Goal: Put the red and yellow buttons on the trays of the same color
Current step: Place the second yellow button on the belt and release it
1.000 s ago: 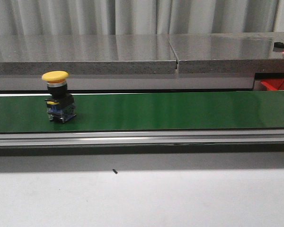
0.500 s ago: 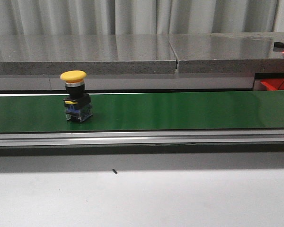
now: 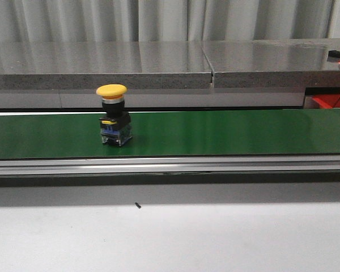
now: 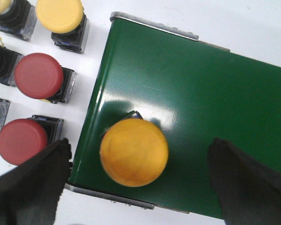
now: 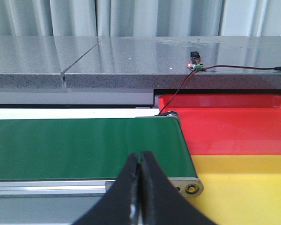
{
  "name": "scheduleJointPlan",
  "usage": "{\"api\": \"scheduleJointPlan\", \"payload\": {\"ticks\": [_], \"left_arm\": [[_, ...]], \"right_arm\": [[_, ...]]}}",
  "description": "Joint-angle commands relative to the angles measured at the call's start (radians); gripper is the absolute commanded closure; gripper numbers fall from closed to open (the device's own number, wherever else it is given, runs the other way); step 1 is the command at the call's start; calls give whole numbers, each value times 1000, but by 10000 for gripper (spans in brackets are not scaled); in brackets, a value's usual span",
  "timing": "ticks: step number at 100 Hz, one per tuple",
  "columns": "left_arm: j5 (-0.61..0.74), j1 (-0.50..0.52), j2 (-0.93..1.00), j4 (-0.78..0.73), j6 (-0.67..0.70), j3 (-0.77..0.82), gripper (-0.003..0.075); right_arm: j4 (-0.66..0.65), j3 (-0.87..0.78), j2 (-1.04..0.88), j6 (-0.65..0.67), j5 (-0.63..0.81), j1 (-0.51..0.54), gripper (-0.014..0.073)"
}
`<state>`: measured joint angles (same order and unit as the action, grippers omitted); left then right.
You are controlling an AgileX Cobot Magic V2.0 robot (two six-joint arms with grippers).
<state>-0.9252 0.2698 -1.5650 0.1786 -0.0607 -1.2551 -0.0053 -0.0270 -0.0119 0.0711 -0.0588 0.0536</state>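
Yellow button (image 3: 114, 115) is riding upright on the green conveyor belt (image 3: 215, 133), left of centre in my front view, cap up, black body and clear-blue contact block below. No arm shows in that view.

Left wrist cam looks straight down on a second yellow-capped button (image 4: 134, 152) at the belt's end (image 4: 192, 117), near the edge. Left gripper (image 4: 136, 180) has its fingers wide apart, one dark finger (image 4: 30, 185) off the belt side, the other (image 4: 246, 183) over the belt; nothing between them is touched. Off the belt on white: at least two red buttons (image 4: 39, 76) (image 4: 22, 141) and two more yellow ones, with part of a third red at the left edge, standing close together.

Right gripper (image 5: 140, 187) has its fingers pressed together, empty, hanging over the belt's other end. Past the roller I see the red tray (image 5: 234, 124) and the yellow tray (image 5: 243, 187) side by side, red farther away.

Handling, my judgement: rigid plastic, light, top-heavy with that mushroom cap. The cap is smooth and domed, so it would slip. I'd pinch the squarish black body under the cap across its flat sides. The base is narrow and may tip if nudged. The part shouldn't be fragile, though the contact block's thin tabs could catch.

No brand, label or readable writing on anything; a small circuit board (image 5: 195, 64) on the grey ledge shows a red light only.
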Motion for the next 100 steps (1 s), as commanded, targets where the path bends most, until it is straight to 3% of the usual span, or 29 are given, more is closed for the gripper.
{"api": "scheduleJointPlan", "payload": {"ticks": [1,13,20,27,48,100], "left_arm": [[36,-10,82,20,-1,-33,132],[26,-15,157,20,-7,-33,136],[15,-34,207,23,-27,-31,181],[13,-63,251,23,-38,-27,288],[13,-151,341,23,-43,7,736],[51,-396,551,23,-44,283,741]], "right_arm": [[-12,16,-18,-3,74,3,685],[-12,16,-18,-3,74,3,685],[-12,16,-18,-3,74,3,685],[-12,16,-18,-3,74,3,685],[-12,16,-18,-3,74,3,685],[-12,16,-18,-3,74,3,685]]}}
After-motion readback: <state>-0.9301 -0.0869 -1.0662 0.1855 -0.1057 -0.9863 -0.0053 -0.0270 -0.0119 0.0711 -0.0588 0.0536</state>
